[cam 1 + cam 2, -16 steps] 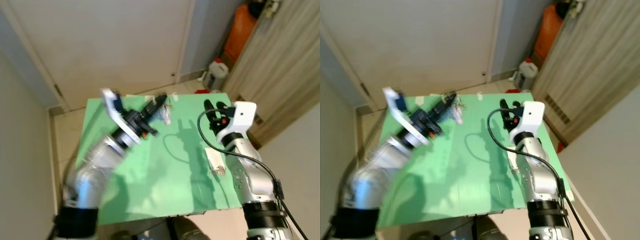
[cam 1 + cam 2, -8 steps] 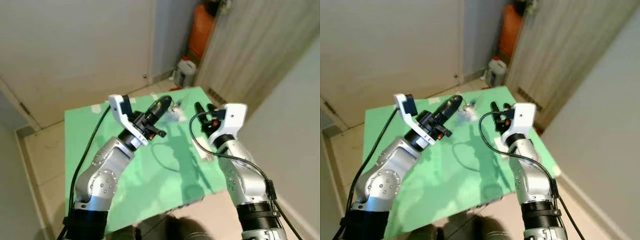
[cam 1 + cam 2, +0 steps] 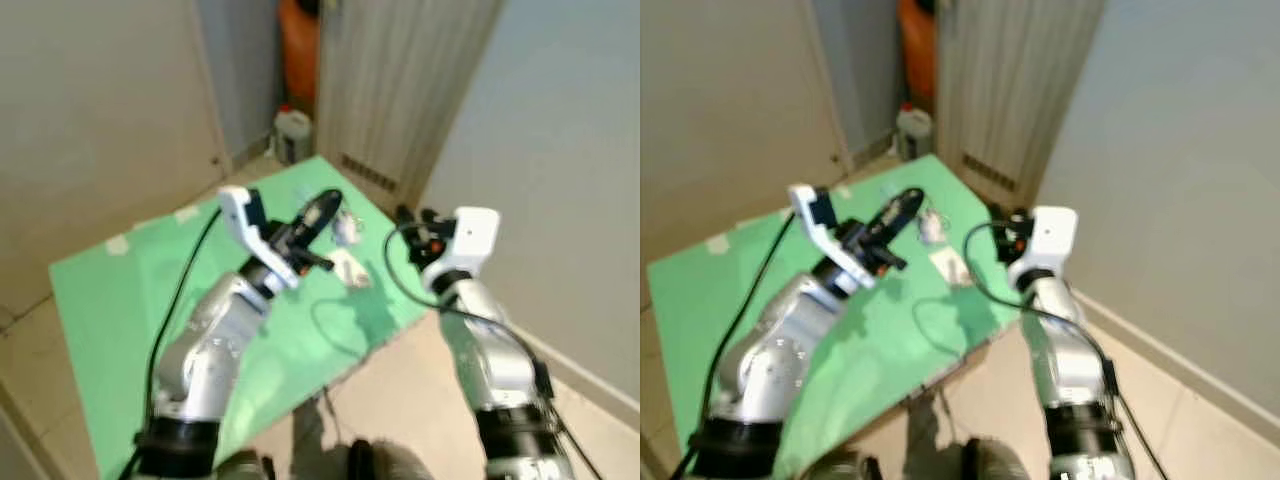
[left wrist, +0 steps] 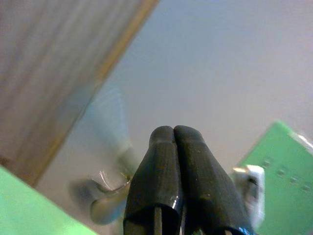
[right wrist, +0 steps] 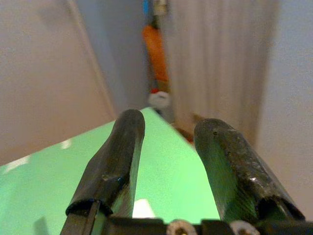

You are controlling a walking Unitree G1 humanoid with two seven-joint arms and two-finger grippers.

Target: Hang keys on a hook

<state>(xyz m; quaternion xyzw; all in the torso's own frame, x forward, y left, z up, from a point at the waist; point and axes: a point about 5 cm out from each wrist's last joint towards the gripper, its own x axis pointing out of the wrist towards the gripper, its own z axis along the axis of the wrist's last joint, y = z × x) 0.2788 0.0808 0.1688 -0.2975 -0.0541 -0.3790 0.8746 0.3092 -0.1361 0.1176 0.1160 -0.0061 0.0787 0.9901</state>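
Observation:
My left gripper (image 3: 325, 208) is raised over the green table (image 3: 120, 290), shut on a small bunch of keys (image 3: 346, 229) that dangles under its tips. In the left wrist view the two black fingers (image 4: 173, 171) press together, with a metal key (image 4: 108, 198) on one side and a white tag (image 4: 249, 188) on the other. My right gripper (image 3: 410, 222) is held up beside the table's right corner, open, with nothing between its fingers (image 5: 117, 156). A flat white piece (image 3: 350, 270) lies on the table below the keys.
A slatted wooden door (image 3: 400, 80) and a plain grey wall (image 3: 560, 150) rise beyond the table's right corner. An orange cylinder (image 3: 300, 50) and a white jug (image 3: 292, 132) stand in the back corner. A pale door (image 3: 100, 100) is at the left. Tiled floor (image 3: 400, 400) lies below the right arm.
The whole view has swung to the right, so the table now lies to the left and the grey wall has come in. Both arms keep their pose; the keys stay held.

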